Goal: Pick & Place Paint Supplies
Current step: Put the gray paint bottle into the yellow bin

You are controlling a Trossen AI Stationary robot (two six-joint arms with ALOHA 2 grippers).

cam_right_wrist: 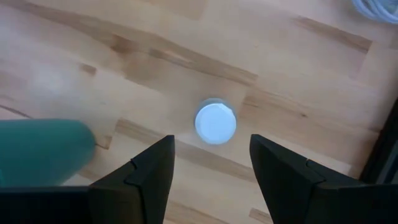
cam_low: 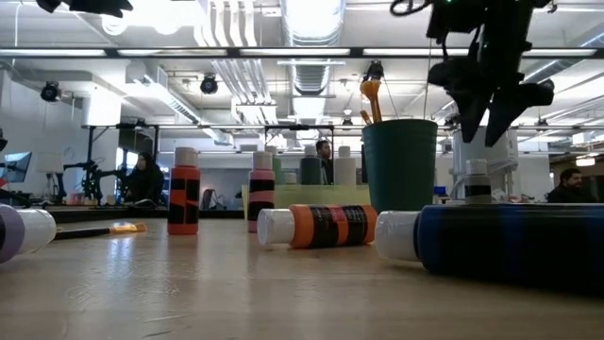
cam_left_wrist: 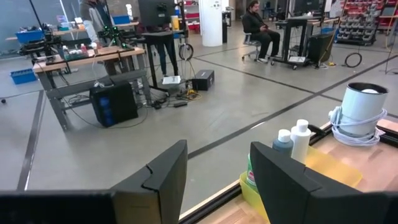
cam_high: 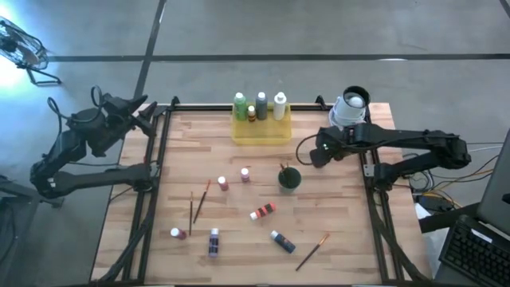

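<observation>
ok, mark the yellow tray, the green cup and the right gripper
yellow tray (cam_high: 261, 132): high view, front wall below the bottles.
green cup (cam_low: 400, 165): low view, middle of its side wall.
right gripper (cam_right_wrist: 212, 163): right wrist view, gap between its open fingertips, above a white-capped bottle (cam_right_wrist: 215, 122).

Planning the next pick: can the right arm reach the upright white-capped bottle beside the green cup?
Probably yes: the right pincer hangs open directly above the bottle, nothing between them, and the green cup stands clear to one side.
</observation>
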